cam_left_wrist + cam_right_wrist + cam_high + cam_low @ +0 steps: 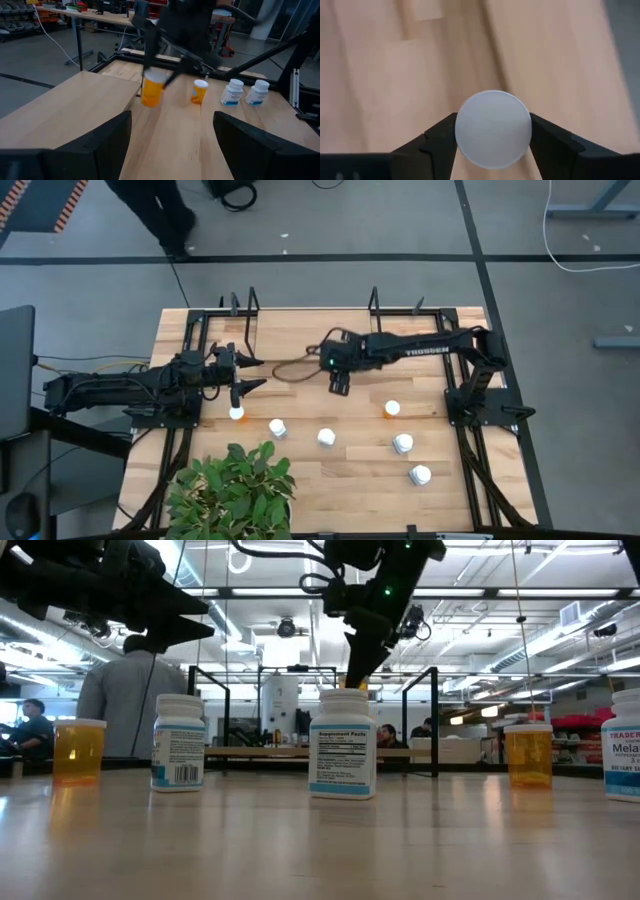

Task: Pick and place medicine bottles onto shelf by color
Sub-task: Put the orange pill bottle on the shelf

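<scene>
Orange bottle (pixel 152 89) hangs clamped in downward-pointing right claw (pixel 492 131)

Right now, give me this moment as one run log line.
right gripper: shut on orange bottle, lifted | left gripper: open, waiting above table | six bottles standing on table
</scene>
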You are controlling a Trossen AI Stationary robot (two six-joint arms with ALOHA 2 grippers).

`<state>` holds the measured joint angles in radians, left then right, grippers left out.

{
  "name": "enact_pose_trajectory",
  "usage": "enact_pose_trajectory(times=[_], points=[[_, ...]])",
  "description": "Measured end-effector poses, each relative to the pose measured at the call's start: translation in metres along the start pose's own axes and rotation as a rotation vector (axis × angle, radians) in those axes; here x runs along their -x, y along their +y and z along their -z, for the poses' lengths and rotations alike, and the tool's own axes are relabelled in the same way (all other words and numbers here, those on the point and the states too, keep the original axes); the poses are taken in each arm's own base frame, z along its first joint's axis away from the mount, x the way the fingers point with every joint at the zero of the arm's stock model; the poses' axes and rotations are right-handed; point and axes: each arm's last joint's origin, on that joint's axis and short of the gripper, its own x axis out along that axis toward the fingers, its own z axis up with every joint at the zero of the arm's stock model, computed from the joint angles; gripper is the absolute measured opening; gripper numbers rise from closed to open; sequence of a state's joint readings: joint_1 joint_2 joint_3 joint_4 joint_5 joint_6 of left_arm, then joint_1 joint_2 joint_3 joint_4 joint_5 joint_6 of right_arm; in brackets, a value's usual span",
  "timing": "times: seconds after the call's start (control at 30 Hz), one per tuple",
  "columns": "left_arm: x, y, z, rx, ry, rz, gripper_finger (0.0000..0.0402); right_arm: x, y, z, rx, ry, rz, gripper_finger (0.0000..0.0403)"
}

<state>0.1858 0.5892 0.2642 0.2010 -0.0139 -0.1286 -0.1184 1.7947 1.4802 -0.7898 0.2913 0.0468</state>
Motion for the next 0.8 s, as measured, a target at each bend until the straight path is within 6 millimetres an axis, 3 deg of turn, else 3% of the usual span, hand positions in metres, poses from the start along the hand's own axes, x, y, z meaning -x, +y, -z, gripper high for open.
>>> enact_pose_trajectory(times=[0.13,0.5,0.67,0.8], points=[[0.0,0.0,0.002,0.012,0.017,-0.002,0.0286,-0.005,-0.033,-0.003,-0.024,0.012,0.038,0.023],[0.0,0.001,0.006,0.02,0.057,-0.008,0.0286,-0.022,-0.124,0.012,-0.137,0.068,0.102,0.0231],[0.0,0.001,0.006,0.037,0.059,-0.008,0.0286,-0.025,-0.152,0.017,-0.165,0.033,0.082,0.0231],[0.0,0.001,0.006,0.038,0.059,-0.009,0.0286,-0.026,-0.162,0.019,-0.068,0.013,0.04,0.0232]])
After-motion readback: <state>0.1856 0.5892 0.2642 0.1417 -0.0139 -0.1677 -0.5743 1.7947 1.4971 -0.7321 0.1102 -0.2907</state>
